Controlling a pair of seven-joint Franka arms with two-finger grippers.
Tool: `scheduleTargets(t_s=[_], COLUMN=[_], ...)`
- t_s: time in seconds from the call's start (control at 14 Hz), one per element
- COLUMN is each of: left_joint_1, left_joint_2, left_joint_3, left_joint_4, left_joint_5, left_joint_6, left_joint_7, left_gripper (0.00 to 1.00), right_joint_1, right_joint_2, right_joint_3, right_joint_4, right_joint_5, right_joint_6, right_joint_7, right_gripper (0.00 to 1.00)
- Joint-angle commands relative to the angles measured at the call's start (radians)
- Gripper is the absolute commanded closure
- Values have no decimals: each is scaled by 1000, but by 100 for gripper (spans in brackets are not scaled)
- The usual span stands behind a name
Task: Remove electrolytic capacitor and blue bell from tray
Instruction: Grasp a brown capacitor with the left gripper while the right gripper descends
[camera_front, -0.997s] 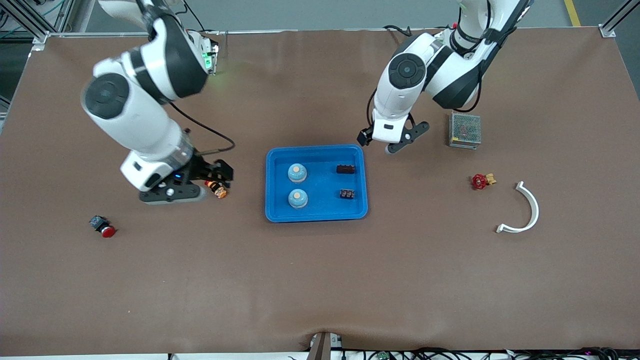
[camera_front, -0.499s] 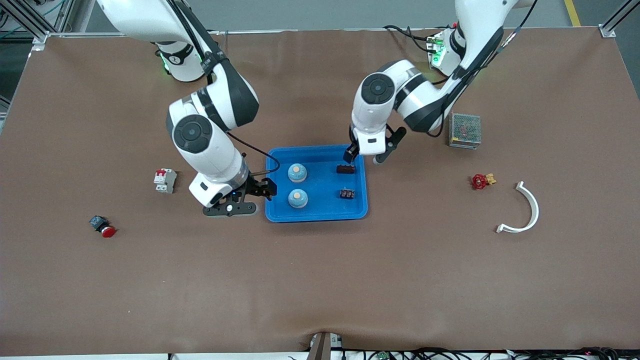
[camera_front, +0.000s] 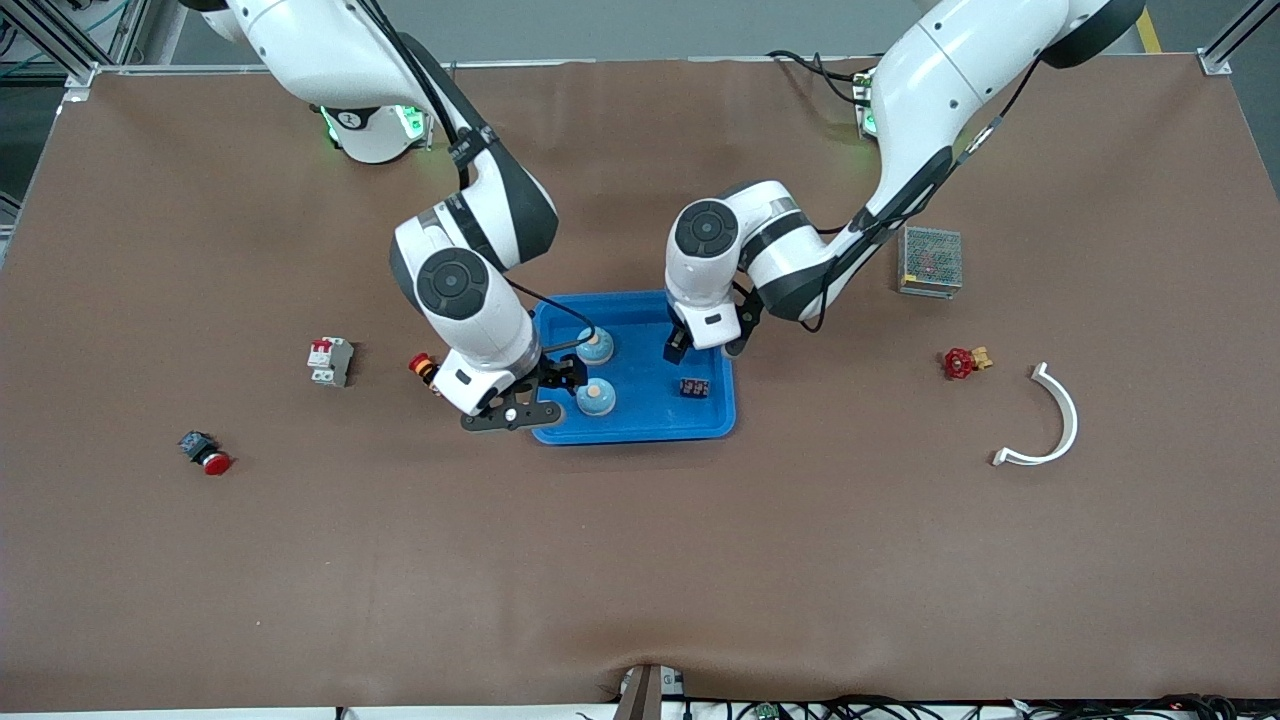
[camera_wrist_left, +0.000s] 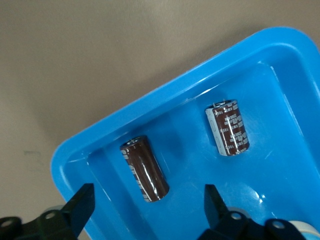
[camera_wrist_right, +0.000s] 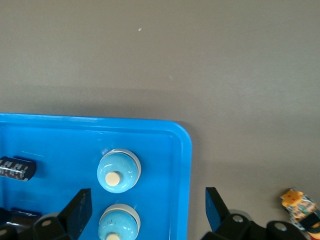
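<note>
Blue tray (camera_front: 640, 432) at desk centre holds two bells (camera_front: 596, 397) and two capacitors (camera_front: 695, 387); left gripper (camera_wrist_left: 145, 210) over one capacitor, right gripper (camera_wrist_right: 147, 220) over bells, both fingers apart; circuit breaker (camera_front: 329, 361), red pushbutton (camera_front: 205, 453) clear of tray.

The front camera looked down from high across the surface (camera_front: 640, 560), facing both arm bases, taking in everything. The left wrist camera sat close above the blue tray (camera_wrist_left: 150, 107), peering past the left gripper (camera_wrist_left: 147, 210). The right wrist camera hovered just over the tray's corner past the right gripper (camera_wrist_right: 147, 212). All three shared that tray.
</note>
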Motion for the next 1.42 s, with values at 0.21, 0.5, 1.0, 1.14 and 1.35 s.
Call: scheduleTargets(t_s=[0.21,0.5,1.0,1.14,1.35], left_joint_1=[-65,-68,-54,-49,-22], left_joint_2=[30,50,52,46,23], left_joint_3=[64,74,76,76,76], left_joint_4=[26,28,60,66,101], left_joint_5=[20,17,13,19,23], left_joint_6=[-10,-10,-18,-24,-90], left_joint_7=[-66,-96,-95,-95,-48], left_gripper=[13,23,100,100,100], right_joint_1=[38,64,84,84,86], right_joint_2=[71,104,148,159,179], right_joint_3=[-10,-10,-10,-10,-10], right_joint_4=[26,26,25,25,26], right_joint_5=[4,6,6,4,6], right_joint_6=[45,85,141,154,179], right_joint_7=[0,11,13,13,14], right_gripper=[0,0,0,0,0])
